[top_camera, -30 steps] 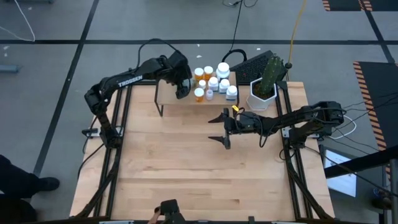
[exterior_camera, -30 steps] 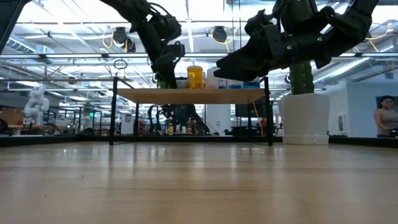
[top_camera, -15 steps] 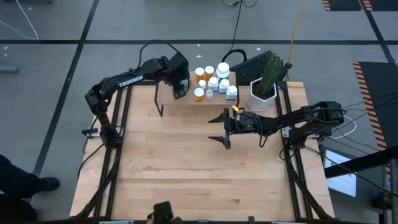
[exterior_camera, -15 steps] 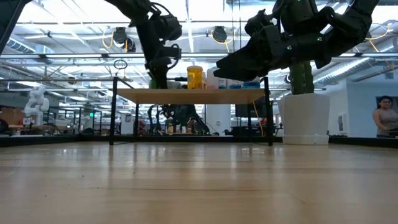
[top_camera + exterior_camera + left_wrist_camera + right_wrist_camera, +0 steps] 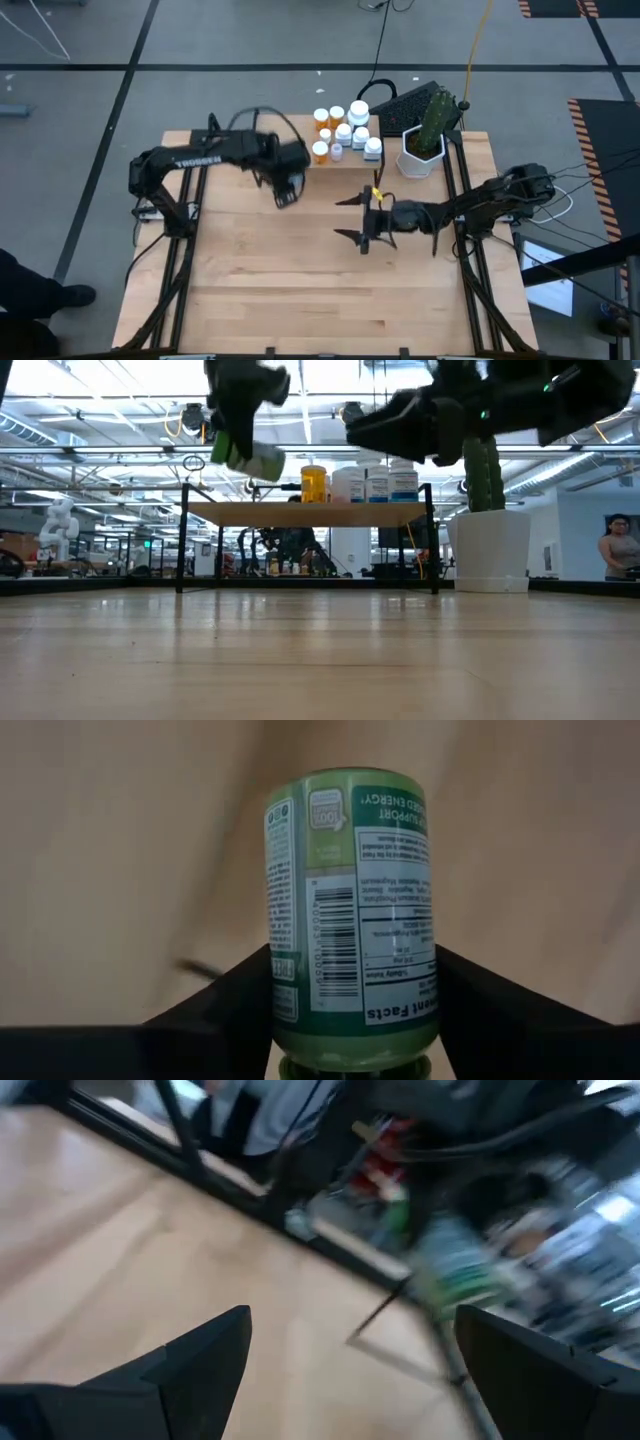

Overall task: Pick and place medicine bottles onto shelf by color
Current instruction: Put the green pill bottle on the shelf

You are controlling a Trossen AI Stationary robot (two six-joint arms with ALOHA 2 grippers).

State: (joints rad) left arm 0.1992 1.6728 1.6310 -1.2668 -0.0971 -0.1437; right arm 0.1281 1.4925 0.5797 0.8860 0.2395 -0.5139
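Observation:
A green medicine bottle with a printed label is in my left gripper, which is shut on it above the bare table, nearer than the shelf's left end. In the low view the bottle hangs higher than the shelf. Several orange and white bottles stand on the shelf's right part. My right gripper stands open at mid-table, fingers level and pointing toward the table's left, with nothing between them. My left gripper pinches the green bottle's round sides between its two fingers, close to the neck end. The fingers come from above, steeply slanted down, and the bottle runs along them with its base away from the wrist. It hangs clear of table and shelf.
A white pot with a cactus stands at the far right beside the shelf, and a dark keyboard lies behind it. The light-wood tabletop spreads wide toward the near edge.
My left gripper, which stood at the shelf's left end, has taken the green bottle off the shelf, risen and swung toward the near edge and the table's middle, tipping as it went. My right gripper has rolled about its axis and drifted slightly toward the near edge, still open.

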